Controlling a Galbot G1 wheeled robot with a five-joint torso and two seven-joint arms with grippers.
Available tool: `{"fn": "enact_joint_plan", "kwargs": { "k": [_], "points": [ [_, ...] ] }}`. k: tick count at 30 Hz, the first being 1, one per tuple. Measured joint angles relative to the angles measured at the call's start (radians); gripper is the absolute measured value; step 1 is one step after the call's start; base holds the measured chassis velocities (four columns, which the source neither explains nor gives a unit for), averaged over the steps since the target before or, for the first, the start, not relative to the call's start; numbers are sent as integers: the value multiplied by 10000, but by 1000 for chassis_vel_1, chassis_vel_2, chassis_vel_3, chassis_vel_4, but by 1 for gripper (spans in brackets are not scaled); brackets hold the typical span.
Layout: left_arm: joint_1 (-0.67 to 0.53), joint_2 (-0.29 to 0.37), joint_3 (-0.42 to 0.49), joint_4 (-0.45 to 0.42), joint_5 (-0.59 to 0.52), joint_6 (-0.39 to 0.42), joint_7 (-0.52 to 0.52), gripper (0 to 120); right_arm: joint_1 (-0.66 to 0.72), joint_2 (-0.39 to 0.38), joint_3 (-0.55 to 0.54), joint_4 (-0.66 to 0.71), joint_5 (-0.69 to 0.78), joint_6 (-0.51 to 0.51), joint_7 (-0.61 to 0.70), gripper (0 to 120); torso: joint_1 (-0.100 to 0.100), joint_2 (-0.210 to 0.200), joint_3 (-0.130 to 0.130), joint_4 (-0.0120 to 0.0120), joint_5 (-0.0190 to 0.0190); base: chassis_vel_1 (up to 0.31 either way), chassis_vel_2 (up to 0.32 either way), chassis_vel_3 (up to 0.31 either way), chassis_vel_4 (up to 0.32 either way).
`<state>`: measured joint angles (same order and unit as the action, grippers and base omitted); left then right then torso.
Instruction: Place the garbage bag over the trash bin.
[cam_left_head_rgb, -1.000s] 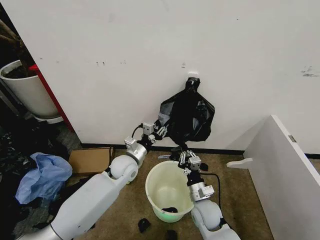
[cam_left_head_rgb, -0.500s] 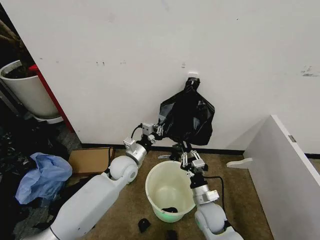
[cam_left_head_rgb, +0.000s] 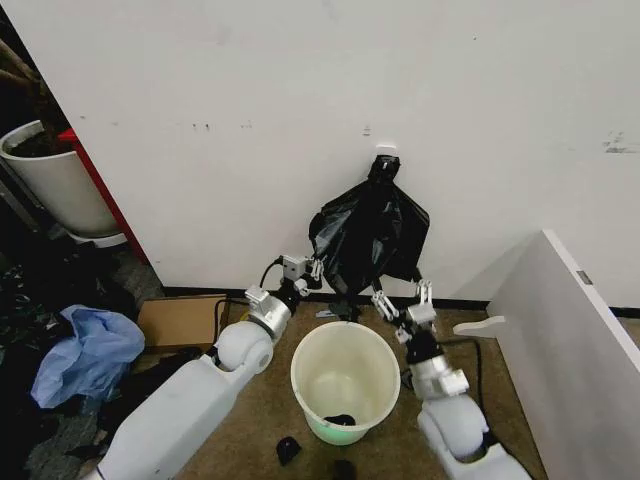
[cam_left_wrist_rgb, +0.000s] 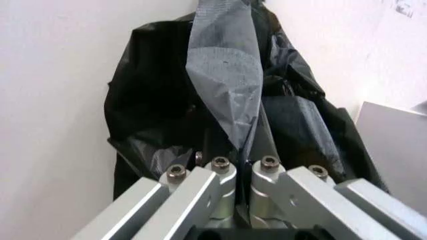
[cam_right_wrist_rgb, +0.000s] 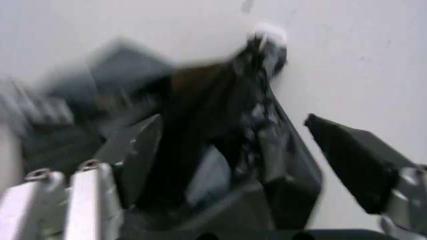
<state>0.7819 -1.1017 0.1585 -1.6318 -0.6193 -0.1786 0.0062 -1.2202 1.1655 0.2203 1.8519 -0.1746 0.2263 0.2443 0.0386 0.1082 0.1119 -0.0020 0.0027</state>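
Garbage bag (cam_left_head_rgb: 368, 238): one, thin glossy black plastic, heavily wrinkled, hanging by its gathered top from a small white hook (cam_left_head_rgb: 386, 150) on the far white wall (cam_left_head_rgb: 300, 90) and spreading into a loose, lumpy sack above the floor. In the left wrist view a stretched fold of the film (cam_left_wrist_rgb: 227, 75) is showing grey and semi-transparent.

Left gripper (cam_left_head_rgb: 309, 268): one, bare metal fingers, reaching to the bag's lower left edge; its fingers are pressing together on that fold of plastic, as the left wrist view shows (cam_left_wrist_rgb: 241, 172).

Right gripper (cam_left_head_rgb: 403, 299): one, sitting just below the bag's lower right edge, with its two fingers spread wide apart and nothing between them; in the right wrist view (cam_right_wrist_rgb: 233, 165) the bag is hanging ahead of the gap.

Trash bin (cam_left_head_rgb: 345, 382): one, round cream-white plastic bucket with a pale green base, tapering downward, standing upright on the brown floor near of the bag, between the two arms. A small dark scrap (cam_left_head_rgb: 340, 419) is lying inside at its bottom.

Surroundings: one flat cardboard box (cam_left_head_rgb: 180, 320) to the left; one crumpled blue plastic sheet (cam_left_head_rgb: 85, 352) farther left; one large white planter pot (cam_left_head_rgb: 55, 180) at the far left; one white panel (cam_left_head_rgb: 575, 350) at the right.
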Motion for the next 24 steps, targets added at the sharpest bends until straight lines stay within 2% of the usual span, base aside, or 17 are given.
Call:
{"fn": "enact_joint_plan", "kwargs": {
  "k": [1, 2, 5, 8, 12, 18, 20, 24],
  "points": [
    [-13, -45, 22, 30, 26, -1, -4, 0, 244, -227, -112, -101, -227, -387, 66, 90, 0, 0, 0, 0, 4, 0, 0, 0, 0],
    [-13, -45, 22, 30, 26, -1, -4, 0, 244, -227, -112, -101, -227, -387, 66, 90, 0, 0, 0, 0, 4, 0, 0, 0, 0],
    [-26, -218, 75, 102, 102, -3, -37, 0, 897, -759, -431, -178, -495, -1707, 112, 98, 0, 0, 0, 1, 0, 0, 0, 0, 0],
    [-24, -316, 91, 126, 168, -3, -70, 0, 1434, -1091, -621, -218, -633, -2607, -222, 100, 0, 0, 0, 1, 1, 0, 0, 0, 0],
    [-18, -370, 87, 172, 227, 3, -101, 0, 1867, -1313, -679, -266, -1090, -3053, -873, 100, 1, 0, 0, 1, 0, 0, 0, 0, 0],
    [18, -406, -2, 343, 385, 3, -161, 0, 2908, -1587, -1384, 30, -1035, -5577, -2268, 100, 1, 0, 0, 0, -1, 0, 0, 0, 0],
    [32, -405, -14, 350, 422, -2, -163, 0, 3062, -1570, -1521, 48, -958, -5969, -2333, 100, 1, 0, 0, 1, -1, 0, 0, 0, 0],
    [120, -428, -87, 380, 541, -41, -174, 0, 3519, -1293, -1860, -19, -940, -6994, -2414, 86, 1, 0, -1, 2, -2, 0, 0, 0, 0]
  ]
}}
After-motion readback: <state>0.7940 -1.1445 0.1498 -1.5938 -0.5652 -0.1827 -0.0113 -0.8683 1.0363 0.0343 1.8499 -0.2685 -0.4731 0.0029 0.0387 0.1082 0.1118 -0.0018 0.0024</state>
